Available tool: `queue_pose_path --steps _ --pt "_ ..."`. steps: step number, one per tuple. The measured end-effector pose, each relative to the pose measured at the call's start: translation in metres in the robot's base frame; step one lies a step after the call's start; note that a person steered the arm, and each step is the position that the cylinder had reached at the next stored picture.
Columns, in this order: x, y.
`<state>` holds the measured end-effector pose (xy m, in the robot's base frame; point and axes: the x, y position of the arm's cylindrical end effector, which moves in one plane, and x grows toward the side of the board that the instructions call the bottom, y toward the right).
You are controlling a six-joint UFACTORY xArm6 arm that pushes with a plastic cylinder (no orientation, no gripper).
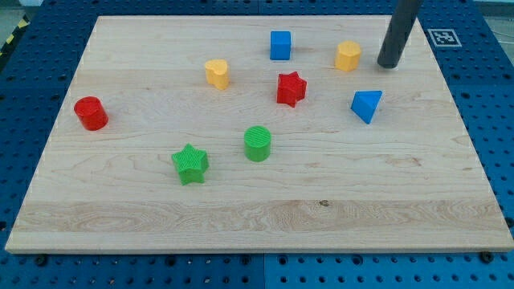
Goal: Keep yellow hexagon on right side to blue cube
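The yellow hexagon (348,56) stands near the view's top right of the wooden board (120,217). The blue cube (279,45) stands to its left, near the board's top edge, with a gap between them. My tip (389,63) is just to the right of the yellow hexagon, close to it and apart from it. The dark rod rises from the tip to the view's top edge.
A yellow heart-like block (217,73) lies left of the blue cube. A red star (291,88) lies below the cube. A blue triangular block (366,105) lies below my tip. A green cylinder (257,143), a green star (190,164) and a red cylinder (91,113) lie lower left.
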<state>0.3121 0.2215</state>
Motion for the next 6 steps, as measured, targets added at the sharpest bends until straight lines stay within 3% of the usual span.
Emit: queue_pose_path --steps 2,6 --pt "-0.011 -0.007" --pt "0.006 -0.051"
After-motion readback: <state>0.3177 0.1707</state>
